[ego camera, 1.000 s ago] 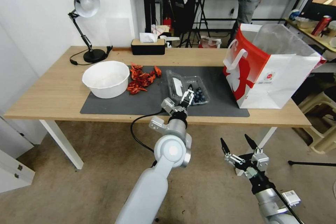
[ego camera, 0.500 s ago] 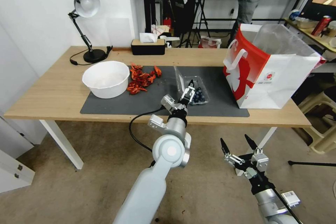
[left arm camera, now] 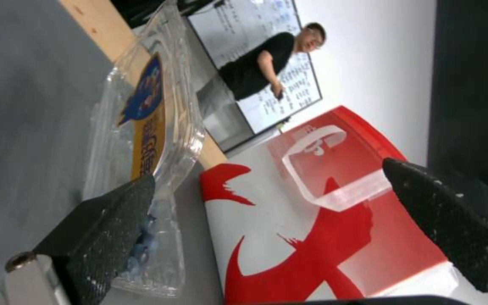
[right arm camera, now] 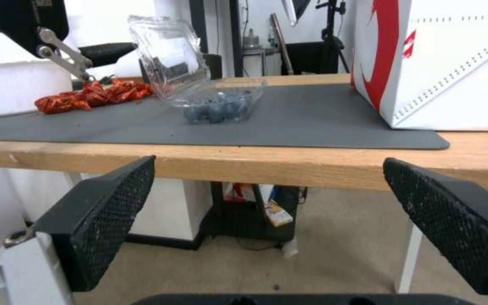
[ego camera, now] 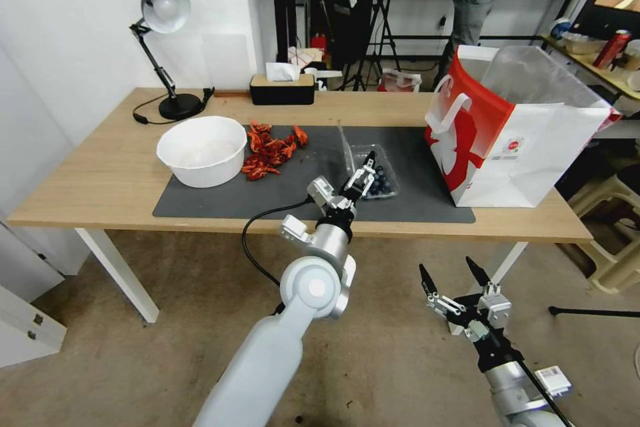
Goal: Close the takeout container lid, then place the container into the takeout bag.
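- While the right gripper [ego camera: 453, 275] hangs idle in front of the table edge with its fingers spread, the left gripper [ego camera: 363, 175], fingers apart, reaches over the dark grey mat [ego camera: 220, 197] on the wooden table [ego camera: 87, 180].
- One left finger [left arm camera: 106, 224] touches the clear plastic clamshell takeout container [ego camera: 380, 181]; its labelled lid [right arm camera: 167, 55] stands near upright.
- Beyond, the red-and-white paper takeout bag [ego camera: 513, 147] stands open.

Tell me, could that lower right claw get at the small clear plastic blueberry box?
Probably not yet: the right claw hangs open in front of the wooden table, whose edge lies between it and the box.
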